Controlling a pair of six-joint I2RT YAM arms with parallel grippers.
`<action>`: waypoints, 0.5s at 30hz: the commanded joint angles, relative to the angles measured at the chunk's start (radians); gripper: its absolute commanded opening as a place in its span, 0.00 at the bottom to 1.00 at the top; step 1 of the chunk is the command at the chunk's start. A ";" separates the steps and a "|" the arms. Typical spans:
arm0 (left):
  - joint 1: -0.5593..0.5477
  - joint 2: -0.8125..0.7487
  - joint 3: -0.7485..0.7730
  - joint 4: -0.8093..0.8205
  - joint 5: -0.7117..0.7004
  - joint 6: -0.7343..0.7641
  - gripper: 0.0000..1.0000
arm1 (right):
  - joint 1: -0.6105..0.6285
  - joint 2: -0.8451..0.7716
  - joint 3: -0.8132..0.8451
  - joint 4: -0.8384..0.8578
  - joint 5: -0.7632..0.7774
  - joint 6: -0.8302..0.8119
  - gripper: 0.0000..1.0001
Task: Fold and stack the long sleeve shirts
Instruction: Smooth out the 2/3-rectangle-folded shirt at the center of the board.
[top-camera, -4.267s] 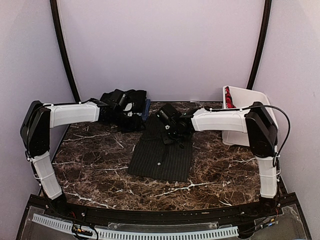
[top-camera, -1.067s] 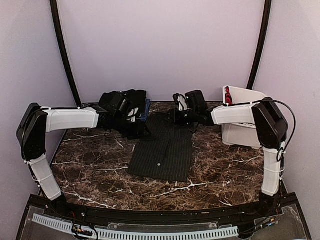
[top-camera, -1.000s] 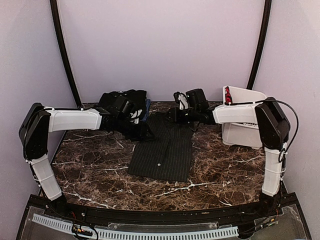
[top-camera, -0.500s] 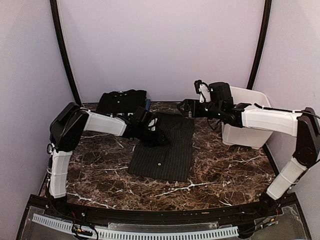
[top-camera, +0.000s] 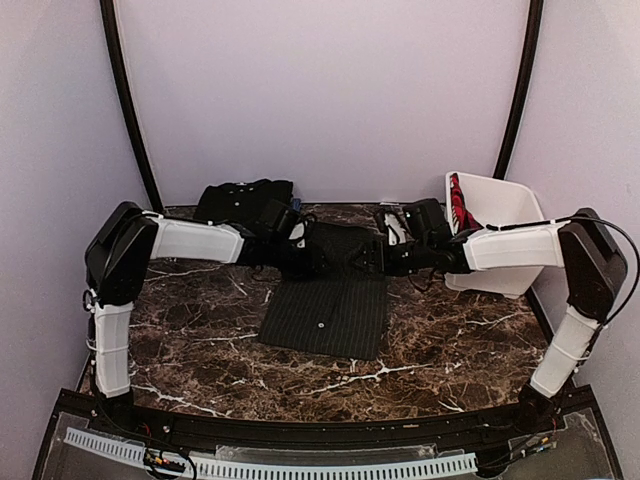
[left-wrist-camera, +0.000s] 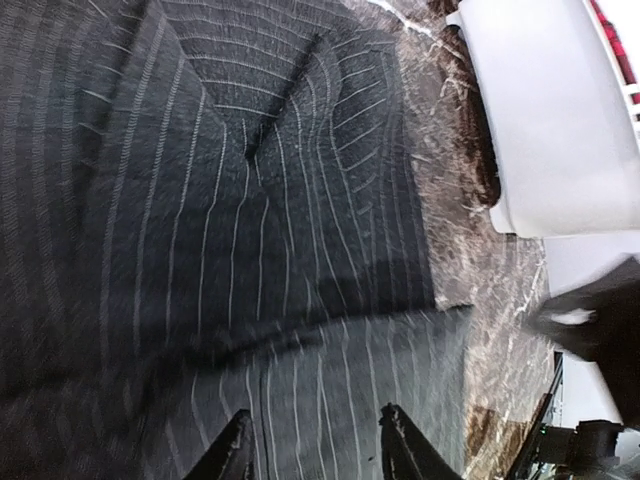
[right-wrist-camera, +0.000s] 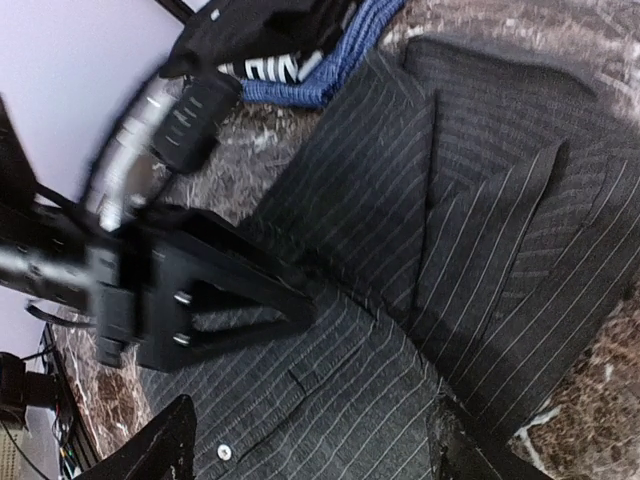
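**Both arms over pinstripe shirt's far end**

Vs half a sec ago: R gripper (top-camera: 383, 252) has dropped from up near the white plastic basket (top-camera: 495, 215) toward the cloth. L gripper (top-camera: 296, 248) has shifted back along the shirt's left side. Both now flank the far part of the large black pinstriped cloth shirt (top-camera: 325, 315), which looks bunched btwn them. Its near half lies flat on the brown marbled tabletop (top-camera: 190, 300).

Shirt's long axis runs near–far, approx. centre table. L gripper sits on its far-left side, R gripper on far-right, about level w/ each other, so neither is clearly nearer. Cloth lies directly under both.

L wrist view: fingers (left-wrist-camera: 238, 450) spread apart, pinstripe cloth below, nothing pinched that I can see. R wrist view: fingers (right-wrist-camera: 165, 445) wide apart too, over the same cloth, no hold.

Black cloth shirt w/ white lettering (right-wrist-camera: 320, 75) and blue cloth shirt sit piled at far-left corner, just beside the pinstriped one.

Prob. next: each gripper pinches its own far corner and folds toward the near hem.
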 joint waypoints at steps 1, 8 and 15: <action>0.028 -0.236 -0.114 -0.086 -0.059 0.015 0.42 | 0.001 0.065 -0.040 0.049 -0.101 0.119 0.69; 0.067 -0.469 -0.408 -0.130 -0.058 0.048 0.42 | 0.001 0.147 -0.036 0.042 -0.027 0.179 0.44; 0.067 -0.602 -0.661 -0.129 -0.055 0.029 0.42 | 0.001 0.227 0.028 -0.015 0.099 0.182 0.39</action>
